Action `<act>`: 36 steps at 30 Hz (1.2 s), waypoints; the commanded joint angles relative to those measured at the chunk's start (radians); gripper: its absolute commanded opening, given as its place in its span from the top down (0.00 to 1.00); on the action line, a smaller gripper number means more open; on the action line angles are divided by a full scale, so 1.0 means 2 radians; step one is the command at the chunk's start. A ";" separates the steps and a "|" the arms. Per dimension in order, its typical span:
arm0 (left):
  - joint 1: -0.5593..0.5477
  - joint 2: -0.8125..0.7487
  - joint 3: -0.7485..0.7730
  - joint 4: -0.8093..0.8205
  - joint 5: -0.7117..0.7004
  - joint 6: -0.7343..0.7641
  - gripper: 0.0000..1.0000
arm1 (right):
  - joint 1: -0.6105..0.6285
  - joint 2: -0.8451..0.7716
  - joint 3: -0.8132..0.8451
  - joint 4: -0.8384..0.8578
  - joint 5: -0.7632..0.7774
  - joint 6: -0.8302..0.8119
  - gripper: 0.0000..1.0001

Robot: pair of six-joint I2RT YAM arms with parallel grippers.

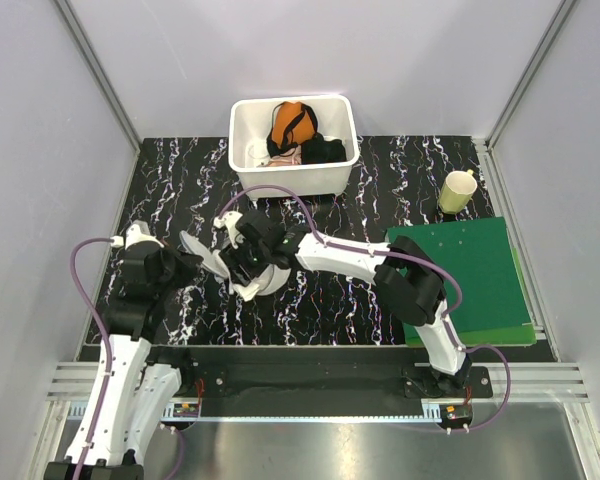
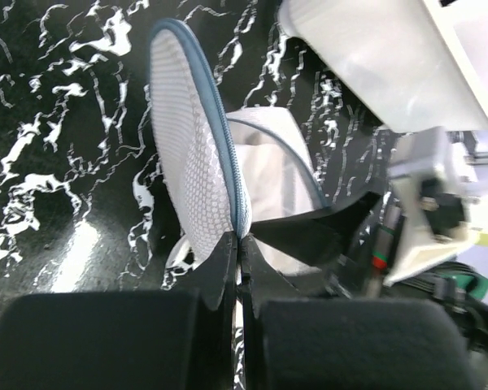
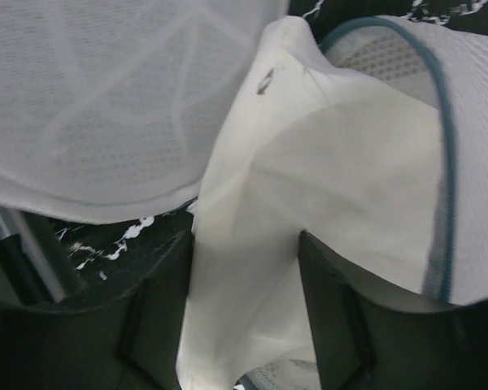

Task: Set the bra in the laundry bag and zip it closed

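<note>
So that the laundry bag point(image 2: 187, 154) gapes, we note left gripper point(image 2: 239, 237) pinching its rim; right gripper point(image 3: 246, 244) is closing on the bra point(image 3: 309, 179).

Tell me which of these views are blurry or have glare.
Top external: sharp, evenly lit, slight sheen on the near metal plate. Left wrist: bright glare patch on the table, fingers out of focus. Right wrist: soft all over, bra and bag too close and pale to show much detail.
</note>
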 commanded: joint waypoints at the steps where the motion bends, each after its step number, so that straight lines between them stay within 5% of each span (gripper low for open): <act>1: -0.003 -0.014 0.036 0.002 0.028 0.010 1.00 | 0.005 0.002 -0.011 0.046 0.111 -0.009 0.44; 2: -0.004 -0.014 0.037 -0.001 0.029 0.014 1.00 | 0.005 0.000 -0.011 0.047 0.128 -0.006 0.63; 4: -0.004 -0.018 0.035 -0.011 0.032 0.022 1.00 | 0.006 0.000 -0.011 0.047 0.157 -0.008 0.77; 5: -0.004 -0.020 0.033 -0.011 0.040 0.024 1.00 | 0.005 0.002 -0.010 0.047 0.160 -0.014 0.96; 6: -0.004 -0.021 0.030 -0.010 0.048 0.025 1.00 | 0.005 0.003 -0.010 0.045 0.172 -0.018 1.00; 15: -0.005 -0.040 0.024 -0.011 0.157 0.088 1.00 | 0.017 0.032 0.062 -0.064 0.321 0.009 1.00; 23: -0.005 -0.040 0.056 -0.003 0.270 0.065 1.00 | 0.019 0.097 0.115 -0.081 0.273 0.019 1.00; 36: -0.005 -0.004 0.123 0.033 0.279 0.009 1.00 | -0.003 0.088 0.104 -0.090 0.181 0.064 1.00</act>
